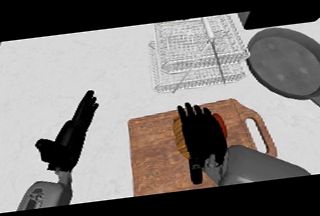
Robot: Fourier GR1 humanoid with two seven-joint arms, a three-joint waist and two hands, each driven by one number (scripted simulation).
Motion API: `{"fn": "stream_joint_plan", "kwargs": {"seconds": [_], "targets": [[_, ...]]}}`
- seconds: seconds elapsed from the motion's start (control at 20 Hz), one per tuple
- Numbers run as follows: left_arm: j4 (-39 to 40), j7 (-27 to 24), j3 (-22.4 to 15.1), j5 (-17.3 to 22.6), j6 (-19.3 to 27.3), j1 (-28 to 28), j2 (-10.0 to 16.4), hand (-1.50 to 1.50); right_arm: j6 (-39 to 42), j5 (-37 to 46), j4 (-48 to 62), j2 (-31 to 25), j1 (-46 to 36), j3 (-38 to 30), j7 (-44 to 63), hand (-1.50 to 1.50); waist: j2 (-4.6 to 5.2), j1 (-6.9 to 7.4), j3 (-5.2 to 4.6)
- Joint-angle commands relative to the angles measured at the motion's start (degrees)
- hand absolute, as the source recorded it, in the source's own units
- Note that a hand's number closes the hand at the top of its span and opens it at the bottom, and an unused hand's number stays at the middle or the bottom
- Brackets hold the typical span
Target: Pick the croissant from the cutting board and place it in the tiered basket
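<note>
1. On the near cutting board (153,151), the croissant (179,137) is lying under the right hand (199,138), with only its left edge showing.
2. That hand's fingers (190,114) are stretching straight toward the far side, flat over the croissant and not curling round it (a red thing (219,124) is peeking out at their right).
3. Left of the board, the left hand (66,139) is resting open, fingers up.
4. The tiered basket (200,54) is standing beyond the board, with a frying pan (290,61) lying to its right.
</note>
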Motion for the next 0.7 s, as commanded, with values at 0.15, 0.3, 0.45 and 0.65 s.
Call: {"fn": "stream_joint_plan", "kwargs": {"seconds": [0.15, 0.3, 0.45, 0.65], "targets": [[-3.32, 1.88, -0.7, -2.54, 2.22, 1.04, -2.34, 0.0, -0.09, 6.73, 3.7, 4.21, 5.7, -0.85, 4.59, -1.5, 0.02, 0.19, 0.03], [0.03, -1.09, 1.49, -1.91, -0.93, 0.82, -1.8, 0.0, -2.8, 8.18, 5.85, 6.32, 5.09, -6.89, -4.33, 1.5, 0.11, 0.25, 0.03], [1.68, 0.55, 2.82, -2.57, -2.11, -2.16, -1.81, 0.0, -1.95, 12.67, 8.57, 8.83, 3.53, -8.95, -9.19, 1.5, 0.14, 0.24, 0.02], [-5.88, 1.53, 0.97, -4.4, -0.24, 5.21, -3.16, 0.0, -2.71, 17.72, 6.12, 7.83, 8.66, -8.65, -11.9, 1.5, 0.01, 0.41, 0.04]]}}
